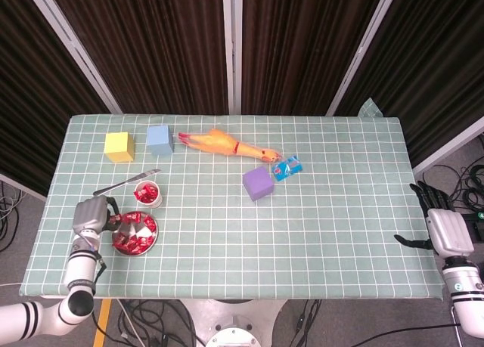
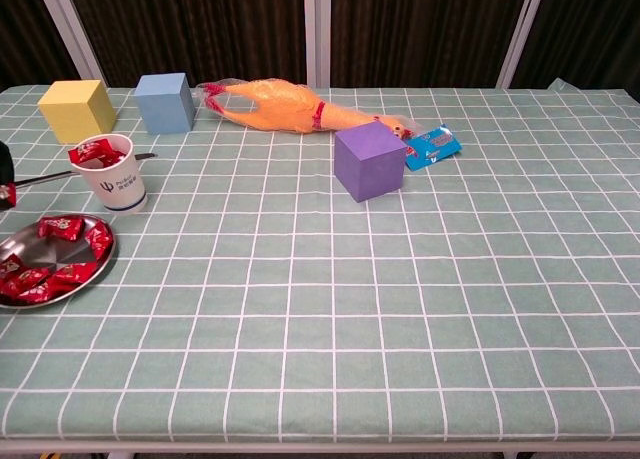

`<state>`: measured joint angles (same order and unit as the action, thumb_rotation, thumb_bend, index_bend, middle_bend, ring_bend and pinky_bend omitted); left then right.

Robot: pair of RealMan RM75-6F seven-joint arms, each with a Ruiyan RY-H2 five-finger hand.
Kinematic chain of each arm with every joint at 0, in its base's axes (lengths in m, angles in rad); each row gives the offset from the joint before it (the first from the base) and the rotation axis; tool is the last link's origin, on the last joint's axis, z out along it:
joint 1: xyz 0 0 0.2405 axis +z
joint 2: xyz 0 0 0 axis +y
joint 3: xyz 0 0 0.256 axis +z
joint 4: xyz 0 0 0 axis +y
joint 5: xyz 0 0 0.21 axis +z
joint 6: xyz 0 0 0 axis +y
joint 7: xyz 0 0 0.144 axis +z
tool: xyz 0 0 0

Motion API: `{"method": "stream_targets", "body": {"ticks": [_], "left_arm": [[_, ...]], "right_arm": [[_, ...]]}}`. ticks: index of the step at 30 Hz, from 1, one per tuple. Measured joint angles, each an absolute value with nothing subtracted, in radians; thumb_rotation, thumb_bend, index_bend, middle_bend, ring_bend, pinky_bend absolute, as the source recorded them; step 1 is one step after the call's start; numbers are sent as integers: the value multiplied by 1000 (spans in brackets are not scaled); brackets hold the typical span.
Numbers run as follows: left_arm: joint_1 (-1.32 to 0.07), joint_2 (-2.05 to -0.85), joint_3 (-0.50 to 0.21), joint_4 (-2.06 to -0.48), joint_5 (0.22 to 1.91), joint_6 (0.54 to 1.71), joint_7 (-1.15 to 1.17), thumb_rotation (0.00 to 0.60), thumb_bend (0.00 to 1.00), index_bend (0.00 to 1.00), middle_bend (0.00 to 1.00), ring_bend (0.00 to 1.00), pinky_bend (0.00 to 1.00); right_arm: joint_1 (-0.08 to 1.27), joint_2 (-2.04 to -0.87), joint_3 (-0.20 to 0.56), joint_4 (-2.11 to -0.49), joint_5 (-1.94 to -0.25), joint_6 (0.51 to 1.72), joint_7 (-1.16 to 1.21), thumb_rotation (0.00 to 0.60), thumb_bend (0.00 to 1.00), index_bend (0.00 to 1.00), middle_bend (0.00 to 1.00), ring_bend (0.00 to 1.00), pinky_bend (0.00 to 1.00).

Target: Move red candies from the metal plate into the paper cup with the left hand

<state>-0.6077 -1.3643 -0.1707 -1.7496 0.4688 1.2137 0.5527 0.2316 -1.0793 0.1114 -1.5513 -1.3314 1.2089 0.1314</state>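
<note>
A metal plate (image 1: pixel 148 239) (image 2: pixel 20 247) with several red candies (image 1: pixel 136 243) (image 2: pixel 62 227) lies near the table's front left corner. Just behind it stands the white paper cup (image 1: pixel 149 195) (image 2: pixel 112 180), with red candies inside. My left hand (image 1: pixel 91 215) is raised just left of the plate, fingers curled, pinching a red candy (image 2: pixel 10 194) that shows at the chest view's left edge. My right hand (image 1: pixel 442 230) hangs open beyond the table's right edge, holding nothing.
A knife (image 1: pixel 125 183) lies behind the cup. Along the back stand a yellow cube (image 1: pixel 119 146), a blue cube (image 1: pixel 159 139) and a rubber chicken (image 1: pixel 224 144). A purple cube (image 1: pixel 258 183) and a blue packet (image 1: pixel 287 168) sit mid-table.
</note>
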Motion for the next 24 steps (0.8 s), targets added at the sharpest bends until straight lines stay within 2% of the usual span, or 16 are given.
{"method": "stream_targets", "body": {"ticks": [6,24], "left_arm": [[-639,-1356,-220,-1796,494,1274,589,600,378,681,1000,1000,1000],[-751,-1470,-299,-1683,455,1204,614,600,378,673,1000,1000,1000]], "right_arm": [[231,-1077,112,-1546,-1332,1209,138,512,0,0,0,0,0],[229,-1068,116,-1545,-1334,1212,156,512,0,0,0,0,0]]}}
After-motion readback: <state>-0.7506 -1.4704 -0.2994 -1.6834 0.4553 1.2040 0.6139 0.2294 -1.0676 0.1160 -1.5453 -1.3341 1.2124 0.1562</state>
